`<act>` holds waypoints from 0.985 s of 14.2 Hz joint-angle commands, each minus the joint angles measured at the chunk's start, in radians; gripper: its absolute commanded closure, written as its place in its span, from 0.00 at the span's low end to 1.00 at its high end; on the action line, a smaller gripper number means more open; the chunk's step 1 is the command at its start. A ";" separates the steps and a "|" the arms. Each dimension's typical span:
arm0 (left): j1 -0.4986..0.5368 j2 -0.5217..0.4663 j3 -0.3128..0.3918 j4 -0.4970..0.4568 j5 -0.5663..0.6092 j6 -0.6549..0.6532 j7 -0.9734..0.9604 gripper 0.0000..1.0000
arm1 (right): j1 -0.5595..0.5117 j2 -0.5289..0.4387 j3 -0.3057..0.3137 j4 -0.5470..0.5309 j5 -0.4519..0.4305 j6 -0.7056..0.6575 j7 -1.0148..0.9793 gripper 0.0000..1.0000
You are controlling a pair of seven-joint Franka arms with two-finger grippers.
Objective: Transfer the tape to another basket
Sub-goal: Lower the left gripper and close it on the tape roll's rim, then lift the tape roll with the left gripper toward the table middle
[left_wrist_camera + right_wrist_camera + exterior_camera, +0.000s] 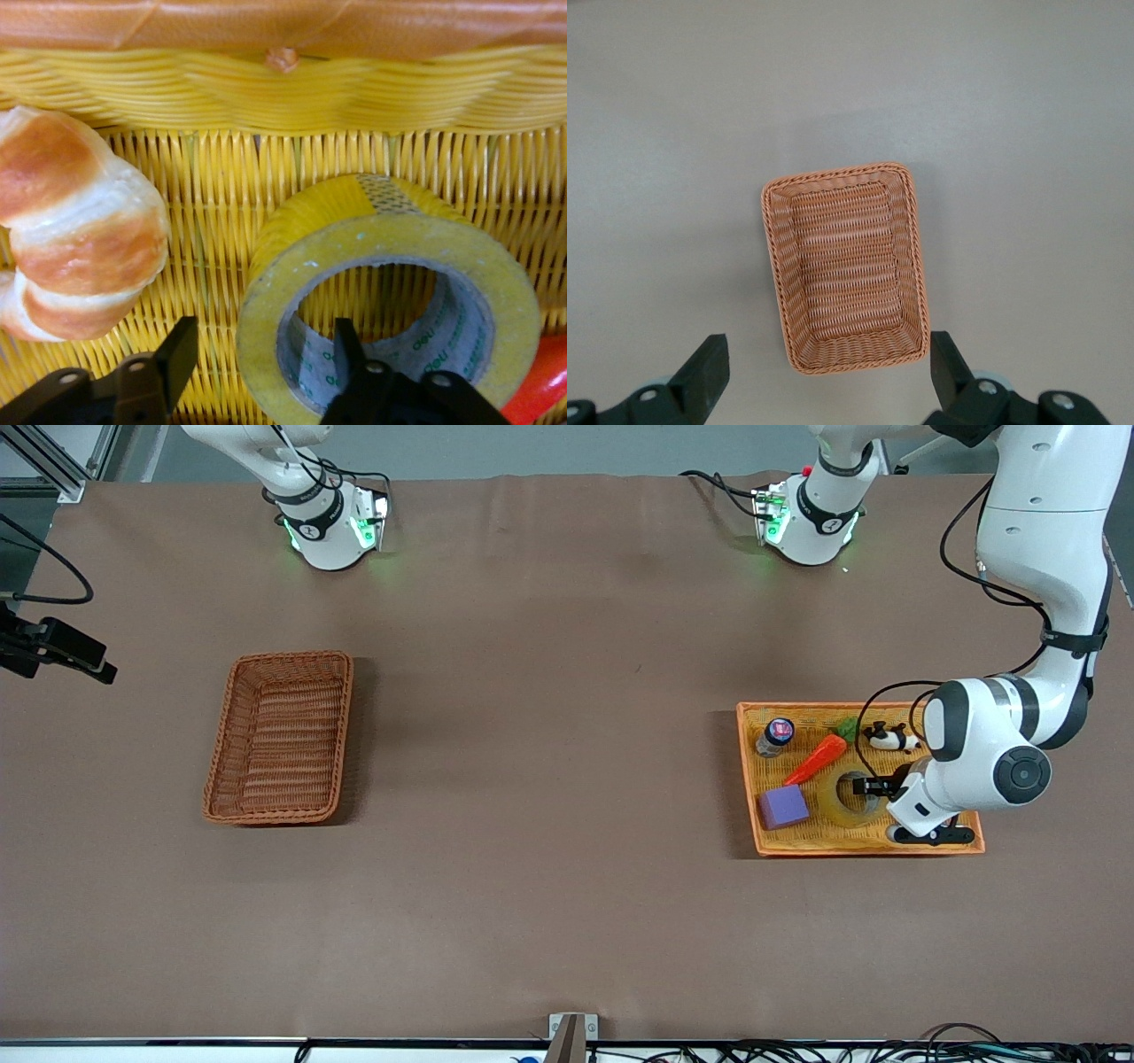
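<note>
Bench (549,779), covered in brown cloth, with both arm bases along its upper edge in the front view. Left arm reaching down into the yellow-orange tray (864,845), which sits toward that arm's end of the bench. Basket (279,735) of reddish-brown weave with raised sides, lying toward the right arm's end, well apart from the tray and with nothing in it; it is seen from above in the right wrist view (846,266). Right gripper (824,372) held high over the basket, fingers spread wide (only this arm's base and gripper show in the front view).

Contents of the tray, in order of size: tape (846,797), a translucent yellowish ring lying flat on the weave, nearer the front camera than the carrot; purple block (783,807) just beside the tape; croissant (75,235), near the tape and close to the tray wall (283,88) in the left wrist view; orange carrot (817,759); small black-and-white toy animal (890,737); small bottle (776,736) with a dark cap.

Left gripper (261,354) low over the tape (390,292), fingers open and straddling the ring's wall: one fingertip (347,347) inside the grey core, the other (177,354) outside the roll over bare weave, neither seen pressing on it
</note>
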State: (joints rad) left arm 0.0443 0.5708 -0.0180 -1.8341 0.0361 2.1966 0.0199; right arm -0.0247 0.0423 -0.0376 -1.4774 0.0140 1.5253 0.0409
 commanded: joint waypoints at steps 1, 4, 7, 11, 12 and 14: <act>-0.001 0.011 0.000 0.012 0.016 0.002 0.017 0.63 | 0.000 -0.007 -0.001 -0.008 -0.002 0.010 0.008 0.00; 0.003 -0.002 -0.002 0.021 0.016 -0.011 0.034 0.92 | 0.000 -0.007 -0.001 -0.008 -0.002 0.013 0.008 0.00; 0.003 -0.063 0.000 0.029 0.016 -0.014 0.054 1.00 | 0.000 -0.007 -0.001 -0.008 -0.003 0.012 0.008 0.00; -0.020 -0.175 -0.020 0.094 0.016 -0.123 0.043 0.99 | 0.000 -0.007 -0.002 -0.009 -0.002 0.009 0.008 0.00; -0.033 -0.170 -0.040 0.158 0.016 -0.205 0.038 0.99 | 0.002 -0.007 -0.002 -0.009 -0.002 0.009 0.008 0.00; -0.073 -0.163 -0.066 0.275 0.015 -0.341 0.038 0.98 | -0.001 -0.007 -0.002 -0.008 -0.002 0.012 0.010 0.00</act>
State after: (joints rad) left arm 0.0134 0.3995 -0.0649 -1.6661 0.0378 1.9696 0.0602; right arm -0.0250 0.0423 -0.0391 -1.4776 0.0140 1.5301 0.0409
